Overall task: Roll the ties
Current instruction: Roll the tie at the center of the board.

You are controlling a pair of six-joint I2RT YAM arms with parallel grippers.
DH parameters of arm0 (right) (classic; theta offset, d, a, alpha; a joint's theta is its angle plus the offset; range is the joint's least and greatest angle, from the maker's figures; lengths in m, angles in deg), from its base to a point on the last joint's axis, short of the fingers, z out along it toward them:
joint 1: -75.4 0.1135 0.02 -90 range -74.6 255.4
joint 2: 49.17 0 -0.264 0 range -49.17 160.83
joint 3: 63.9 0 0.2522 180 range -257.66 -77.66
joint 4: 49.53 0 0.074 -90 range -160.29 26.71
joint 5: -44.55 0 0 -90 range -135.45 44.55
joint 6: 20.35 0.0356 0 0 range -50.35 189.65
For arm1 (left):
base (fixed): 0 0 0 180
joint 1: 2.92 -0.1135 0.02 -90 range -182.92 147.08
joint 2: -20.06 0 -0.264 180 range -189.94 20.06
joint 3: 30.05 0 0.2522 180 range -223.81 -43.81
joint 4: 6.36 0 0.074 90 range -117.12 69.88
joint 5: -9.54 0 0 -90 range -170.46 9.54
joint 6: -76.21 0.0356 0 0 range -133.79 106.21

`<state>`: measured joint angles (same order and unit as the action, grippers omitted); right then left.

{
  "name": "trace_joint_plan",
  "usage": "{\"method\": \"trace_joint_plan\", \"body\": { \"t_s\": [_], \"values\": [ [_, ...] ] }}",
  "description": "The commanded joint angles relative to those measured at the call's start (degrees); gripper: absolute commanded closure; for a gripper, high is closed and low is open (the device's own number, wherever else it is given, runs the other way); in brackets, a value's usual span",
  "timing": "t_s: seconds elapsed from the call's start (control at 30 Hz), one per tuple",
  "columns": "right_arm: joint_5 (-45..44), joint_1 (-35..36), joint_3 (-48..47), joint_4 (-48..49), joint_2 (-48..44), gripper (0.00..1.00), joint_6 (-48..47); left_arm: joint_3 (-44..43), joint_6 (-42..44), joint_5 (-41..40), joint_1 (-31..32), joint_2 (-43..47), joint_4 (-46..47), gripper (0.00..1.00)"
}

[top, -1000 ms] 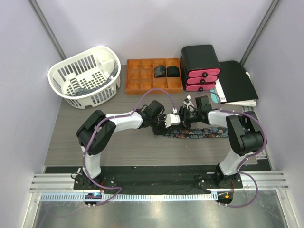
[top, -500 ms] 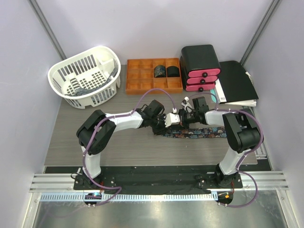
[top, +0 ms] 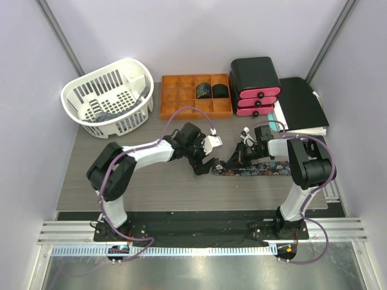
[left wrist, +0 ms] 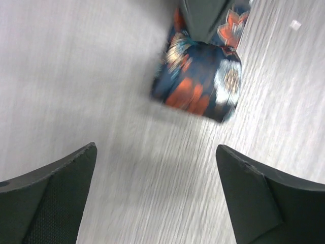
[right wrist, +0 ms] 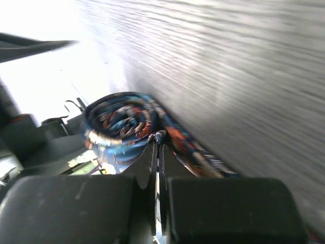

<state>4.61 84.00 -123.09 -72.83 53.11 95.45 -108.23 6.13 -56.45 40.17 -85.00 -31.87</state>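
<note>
ok so starting from the left: there's a white basket (top: 109, 104) sitting left of the orange tray (top: 181, 96), with something striped lying in it, can't really tell what. Down in front of the tray's middle, on the near side toward the arm bases, the left gripper (top: 206, 162) hangs low over the grey table (top: 151, 181). Its fingers (left wrist: 56, 193) are spread wide with nothing between them, and in the wrist view the table under it is bare up to the rolled end. Inside the tray itself, two rolled ties (top: 211, 90) sit side by side in the back compartments toward its right end. The loose tie (top: 260, 170) lies flat on the table in front of the tray's right end and runs off to the right past it. Its left end is wound into a small roll (left wrist: 200, 84), dark with orange and pale flowers, just apart from the left fingers. The right gripper (top: 240, 156) is right on that roll, fingertips (right wrist: 152, 157) pressed together and, far as I can see, pinching the fabric where the coil meets the flat strip. Right of the tray there's a black and pink drawer box (top: 255, 84), then a black folder (top: 302, 103).
</note>
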Motion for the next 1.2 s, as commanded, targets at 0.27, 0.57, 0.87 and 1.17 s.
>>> {"method": "trace_joint_plan", "body": {
  "t_s": [0.27, 0.57, 0.87, 1.17],
  "values": [
    [-7.2, -0.7, -0.2, -2.2, 4.2, 0.99, -7.2, 7.4, -8.0, -1.1, -1.0, 17.8, 8.5, 0.0],
    [-6.6, 2.1, -1.2, 2.6, 6.9, 0.99, -2.1, 14.2, 4.9, 10.4, -0.7, 12.7, 20.5, 0.0],
    [-6.5, 4.1, -0.2, 6.1, 7.8, 0.99, 2.8, 10.2, 8.5, 11.5, 0.3, 3.5, 23.7, 0.05],
    [-5.9, 6.0, 1.1, 10.8, 7.2, 0.99, 7.8, 7.1, 12.3, 10.0, 3.2, 0.0, 17.1, 0.23]
  ]
}}
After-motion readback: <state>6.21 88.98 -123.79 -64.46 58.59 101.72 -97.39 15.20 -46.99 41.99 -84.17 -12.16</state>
